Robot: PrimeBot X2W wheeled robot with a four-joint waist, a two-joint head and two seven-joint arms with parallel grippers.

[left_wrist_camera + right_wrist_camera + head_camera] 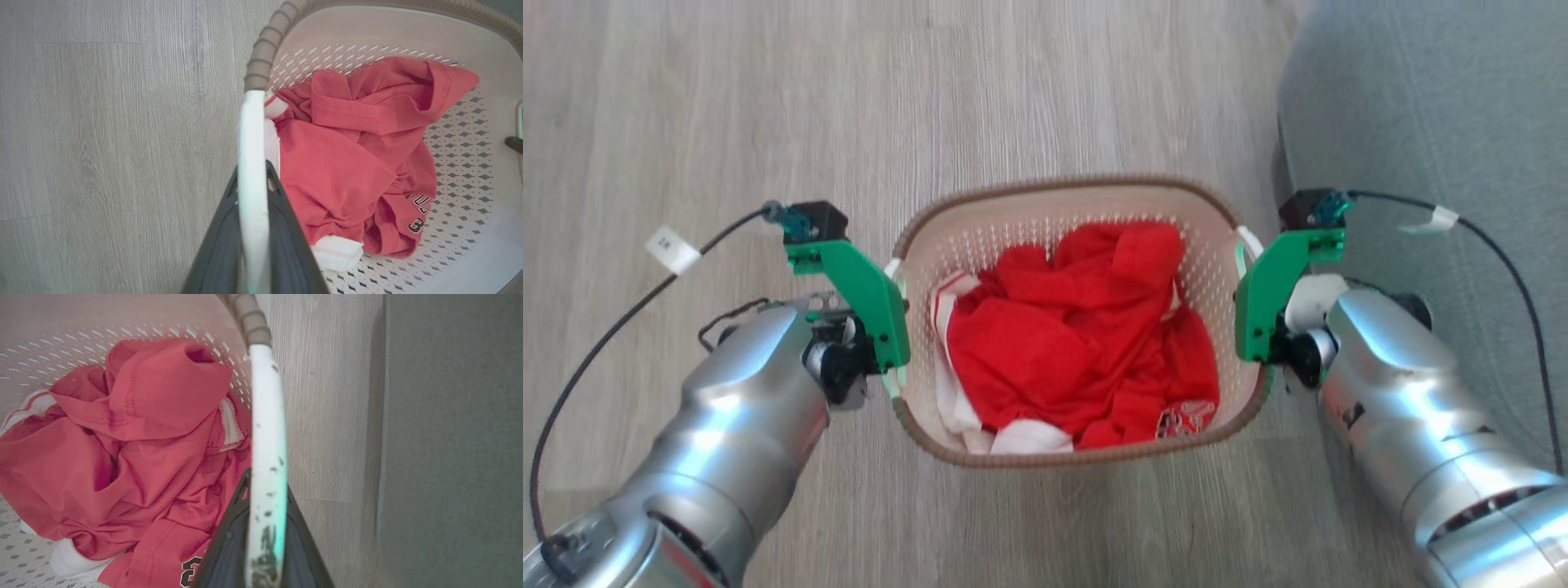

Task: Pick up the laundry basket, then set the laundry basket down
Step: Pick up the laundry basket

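The laundry basket (pixel 1078 189), cream-white and perforated with a brown woven-look rim, sits in the middle of the head view and holds red clothing (pixel 1086 327). My left gripper (pixel 894 327) is shut on the basket's white left handle (pixel 252 163), which runs between its dark fingers (pixel 220 253). On the opposite side my right gripper (pixel 1245 314) is shut on the white right handle (pixel 267 457), its fingers (pixel 298 547) pressed to either side. Whether the basket rests on the floor or hangs above it cannot be told.
Grey wood-look floor (pixel 768 98) spreads to the left and beyond the basket. A grey upholstered piece of furniture (pixel 1437 122) stands close to the right arm. Black cables (pixel 621 318) trail from both wrists.
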